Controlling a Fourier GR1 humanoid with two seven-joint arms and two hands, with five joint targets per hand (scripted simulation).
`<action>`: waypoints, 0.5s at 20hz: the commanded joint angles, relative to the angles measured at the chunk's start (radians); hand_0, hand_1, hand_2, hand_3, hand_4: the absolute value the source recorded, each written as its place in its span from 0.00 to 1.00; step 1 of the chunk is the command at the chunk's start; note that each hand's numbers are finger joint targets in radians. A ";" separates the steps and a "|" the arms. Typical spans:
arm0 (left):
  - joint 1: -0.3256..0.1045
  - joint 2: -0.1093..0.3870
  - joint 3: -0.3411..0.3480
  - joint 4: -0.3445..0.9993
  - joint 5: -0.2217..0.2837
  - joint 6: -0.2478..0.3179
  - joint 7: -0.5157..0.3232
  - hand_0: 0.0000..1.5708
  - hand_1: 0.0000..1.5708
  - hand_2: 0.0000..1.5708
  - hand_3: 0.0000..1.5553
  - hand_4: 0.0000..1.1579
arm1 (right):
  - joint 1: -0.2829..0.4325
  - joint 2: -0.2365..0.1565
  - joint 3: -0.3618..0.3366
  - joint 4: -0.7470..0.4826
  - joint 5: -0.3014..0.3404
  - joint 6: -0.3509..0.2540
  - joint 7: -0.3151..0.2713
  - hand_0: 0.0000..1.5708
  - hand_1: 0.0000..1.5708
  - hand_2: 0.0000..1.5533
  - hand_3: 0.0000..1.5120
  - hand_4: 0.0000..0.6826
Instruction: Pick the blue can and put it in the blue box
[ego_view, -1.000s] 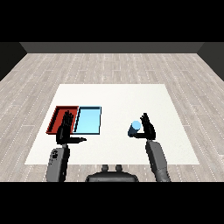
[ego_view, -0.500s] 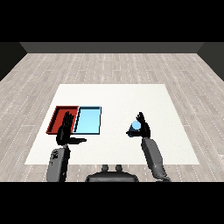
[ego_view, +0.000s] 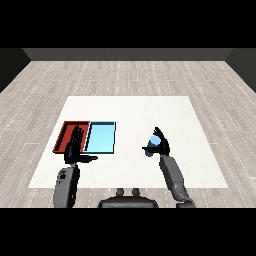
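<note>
Two trays, one can, two hands, and we're early in this one. Far left, the red tray (ego_view: 66, 136) lies on the white table (ego_view: 130, 107), with the light blue tray (ego_view: 101, 137) touching its right side; neither tray shows anything inside. The left hand (ego_view: 75, 150) hovers over the near edge of the red tray, fingers straight and thumb stuck out sideways, holding nothing. Over to the right, well apart from the trays, the blue can (ego_view: 152, 147) stands in the right hand (ego_view: 161, 144), whose fingers curl round it (whether it's off the table yet, I can't tell). So the grasp looks made or nearly made; the lift, the carry leftward and the set-down in the blue tray all remain.
</note>
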 joint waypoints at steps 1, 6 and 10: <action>0.070 0.021 0.000 -0.078 0.012 -0.021 0.034 0.00 0.00 0.00 0.00 0.00 | -0.002 0.004 -0.022 0.020 0.021 -0.080 -0.045 0.96 0.96 0.97 0.96 0.88; 0.049 -0.021 -0.030 -0.069 -0.007 0.008 0.023 0.00 0.00 0.00 0.00 0.00 | -0.029 0.004 0.107 -0.027 0.020 -0.172 0.021 0.98 0.98 0.96 0.96 0.87; 0.096 -0.041 -0.070 -0.066 -0.057 0.007 -0.046 0.00 0.00 0.00 0.00 0.00 | 0.040 0.004 0.149 -0.171 0.065 -0.195 0.127 0.96 0.96 0.95 0.95 0.89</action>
